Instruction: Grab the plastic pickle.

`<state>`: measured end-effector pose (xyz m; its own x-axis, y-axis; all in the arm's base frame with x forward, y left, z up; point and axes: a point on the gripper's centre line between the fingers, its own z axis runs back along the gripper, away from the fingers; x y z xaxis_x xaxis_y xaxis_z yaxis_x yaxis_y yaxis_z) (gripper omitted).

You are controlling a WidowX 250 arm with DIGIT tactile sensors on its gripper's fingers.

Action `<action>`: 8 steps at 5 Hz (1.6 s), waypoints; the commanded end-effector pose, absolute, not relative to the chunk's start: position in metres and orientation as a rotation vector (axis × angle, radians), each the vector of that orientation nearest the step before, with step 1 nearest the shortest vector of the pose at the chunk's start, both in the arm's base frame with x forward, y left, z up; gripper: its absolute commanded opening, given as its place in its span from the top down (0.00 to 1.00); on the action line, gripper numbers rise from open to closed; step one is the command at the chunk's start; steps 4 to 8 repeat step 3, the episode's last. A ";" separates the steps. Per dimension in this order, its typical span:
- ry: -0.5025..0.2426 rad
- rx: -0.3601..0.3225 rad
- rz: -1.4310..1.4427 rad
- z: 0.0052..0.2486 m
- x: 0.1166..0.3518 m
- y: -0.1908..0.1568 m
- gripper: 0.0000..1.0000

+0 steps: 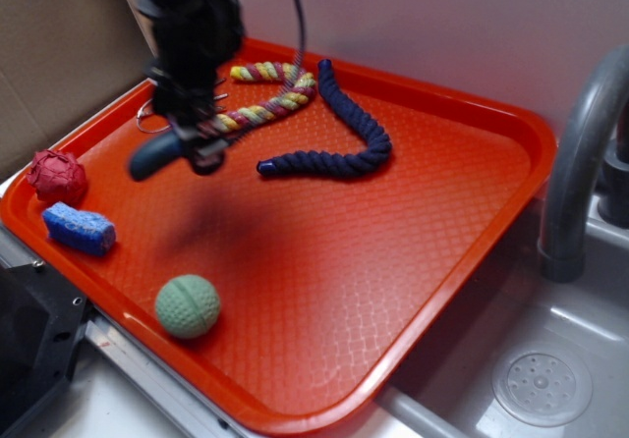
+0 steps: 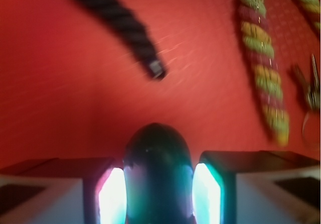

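Note:
The plastic pickle [image 1: 154,157] is a smooth dark grey-green capsule. It is held between my fingers above the orange tray [image 1: 413,222], its free end sticking out to the lower left. In the wrist view the pickle [image 2: 158,174] fills the gap between both pads [image 2: 111,196], which press its sides. My gripper [image 1: 192,148] is shut on it, above the tray's back left part; in the wrist view the gripper [image 2: 158,194] sits at the bottom edge.
A navy braided rope [image 1: 344,134] and a multicoloured rope [image 1: 270,99] lie at the tray's back. A red ball [image 1: 56,177], blue block [image 1: 79,228] and green ball [image 1: 187,305] sit along the left edge. A grey faucet [image 1: 575,163] and sink [image 1: 541,379] are at right.

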<state>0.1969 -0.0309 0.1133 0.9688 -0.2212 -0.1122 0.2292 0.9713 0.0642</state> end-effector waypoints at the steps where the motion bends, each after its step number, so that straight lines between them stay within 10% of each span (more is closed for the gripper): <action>1: 0.054 0.017 0.170 0.200 0.170 -0.004 1.00; 2: -0.110 -0.025 0.191 0.221 0.148 0.003 1.00; 8: -0.136 -0.022 0.226 0.220 0.149 0.005 1.00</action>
